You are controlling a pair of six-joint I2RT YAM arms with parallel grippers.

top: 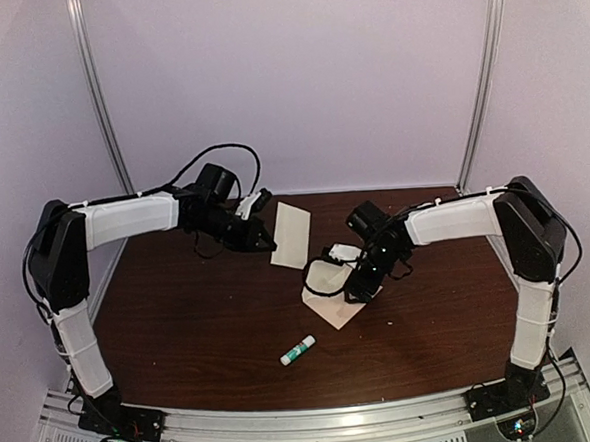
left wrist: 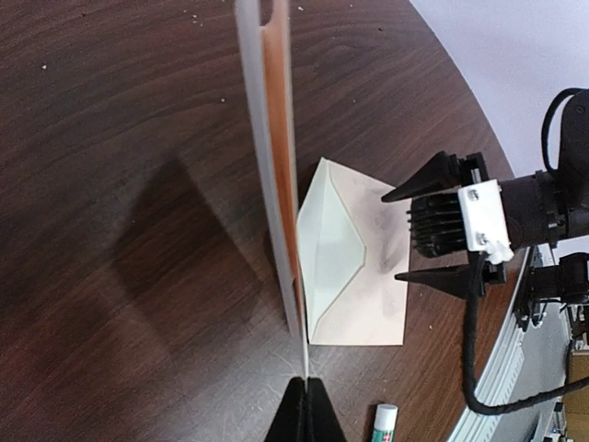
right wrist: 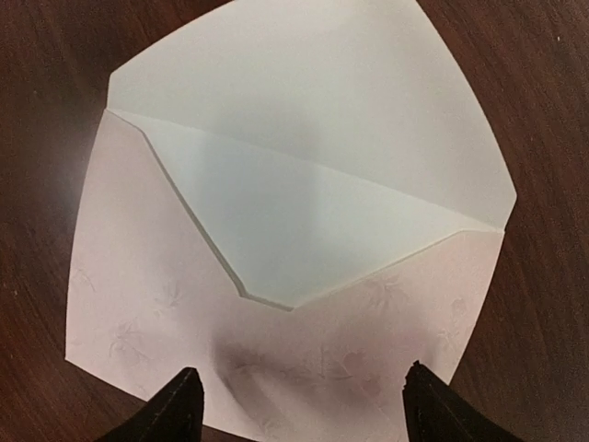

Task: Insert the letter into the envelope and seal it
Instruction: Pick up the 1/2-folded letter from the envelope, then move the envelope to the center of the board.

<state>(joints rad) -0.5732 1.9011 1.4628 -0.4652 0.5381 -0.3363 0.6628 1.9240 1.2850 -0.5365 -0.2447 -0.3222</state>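
Note:
The letter (top: pixel 292 233), a plain pale sheet, hangs over the table's far middle, pinched at one edge by my shut left gripper (top: pixel 267 241). In the left wrist view the letter (left wrist: pixel 276 138) shows edge-on, running up from the shut left gripper (left wrist: pixel 306 382). The envelope (top: pixel 326 282) lies flat on the table with its pointed flap open. My right gripper (top: pixel 357 289) hovers just over it, open, nothing between its fingers. In the right wrist view the envelope (right wrist: pixel 138 276) fills the frame, and the right gripper (right wrist: pixel 301 370) straddles its near edge. The left wrist view shows the envelope (left wrist: pixel 368 276) and the right gripper (left wrist: pixel 391 237).
A glue stick (top: pixel 298 351) with a white cap lies on the dark wood table (top: pixel 181 328) in front of the envelope; the same glue stick (left wrist: pixel 385 424) shows in the left wrist view. Metal frame posts (top: pixel 102 103) stand at the back corners.

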